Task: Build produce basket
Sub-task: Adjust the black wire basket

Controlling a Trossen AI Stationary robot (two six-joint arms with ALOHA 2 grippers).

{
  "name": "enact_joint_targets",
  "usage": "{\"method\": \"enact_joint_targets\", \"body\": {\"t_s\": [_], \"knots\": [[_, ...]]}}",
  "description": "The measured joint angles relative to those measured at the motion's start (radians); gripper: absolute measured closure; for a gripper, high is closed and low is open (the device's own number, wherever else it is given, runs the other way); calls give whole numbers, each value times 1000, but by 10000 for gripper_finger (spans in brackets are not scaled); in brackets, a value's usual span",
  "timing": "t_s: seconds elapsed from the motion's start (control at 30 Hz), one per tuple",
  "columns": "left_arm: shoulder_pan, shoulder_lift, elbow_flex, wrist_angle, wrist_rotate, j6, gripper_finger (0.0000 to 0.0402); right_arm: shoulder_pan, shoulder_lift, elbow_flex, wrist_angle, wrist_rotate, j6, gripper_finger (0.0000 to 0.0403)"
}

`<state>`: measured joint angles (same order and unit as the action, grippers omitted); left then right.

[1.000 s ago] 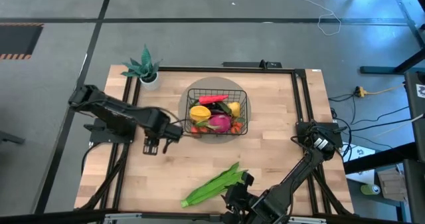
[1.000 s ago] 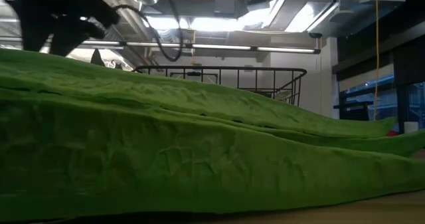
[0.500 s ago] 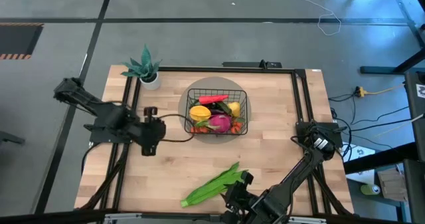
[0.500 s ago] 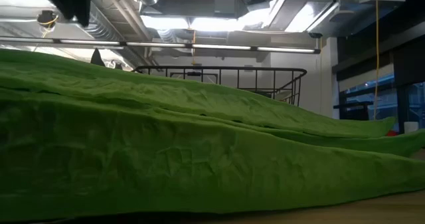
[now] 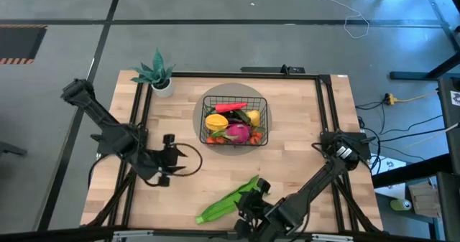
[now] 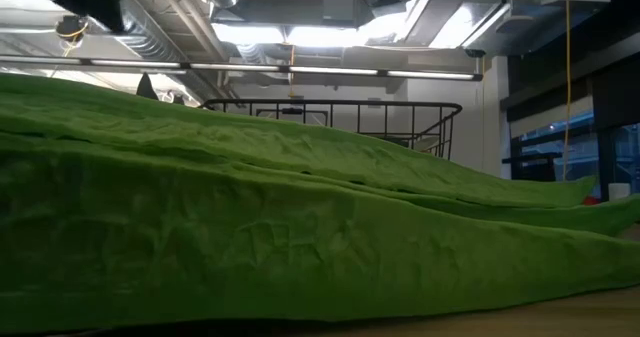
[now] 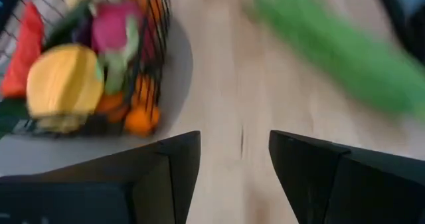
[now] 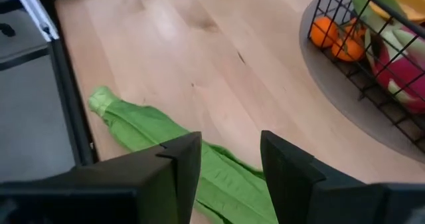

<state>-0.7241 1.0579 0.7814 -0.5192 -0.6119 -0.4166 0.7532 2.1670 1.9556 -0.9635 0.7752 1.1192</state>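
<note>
With the basket [image 5: 233,120] nearly full, the leafy bundle [image 5: 228,202] lies alone at six o'clock, the right gripper [image 5: 248,207] hovering open above it while the left gripper [image 5: 167,159], also open, waits at nine o'clock.

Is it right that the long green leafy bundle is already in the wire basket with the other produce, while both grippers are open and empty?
Not quite. The long green leafy bundle lies on the table, outside the wire basket, as the high view shows. The left gripper and right gripper are open and empty.
</note>
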Motion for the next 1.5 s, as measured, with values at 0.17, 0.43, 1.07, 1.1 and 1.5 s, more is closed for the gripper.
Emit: {"method": "enact_joint_targets", "body": {"t_s": [0.17, 0.43, 1.07, 1.1, 1.5], "knots": [[-6, 15, -200, 471, -104, -1, 233, -30, 0, 0, -5, -21, 1, 258], [-32, 82, -384, 796, -64, 1, 233, -96, 69, 0, -7, -38, 84, 258], [-38, 99, -395, 829, -86, 0, 233, -296, 274, 0, -14, -58, 473, 258], [-38, 99, -395, 829, -86, 0, 233, -302, 274, 0, -17, -56, 472, 258], [-38, 99, -395, 827, -86, 1, 233, -330, 267, 0, -216, -54, 657, 273]]}}
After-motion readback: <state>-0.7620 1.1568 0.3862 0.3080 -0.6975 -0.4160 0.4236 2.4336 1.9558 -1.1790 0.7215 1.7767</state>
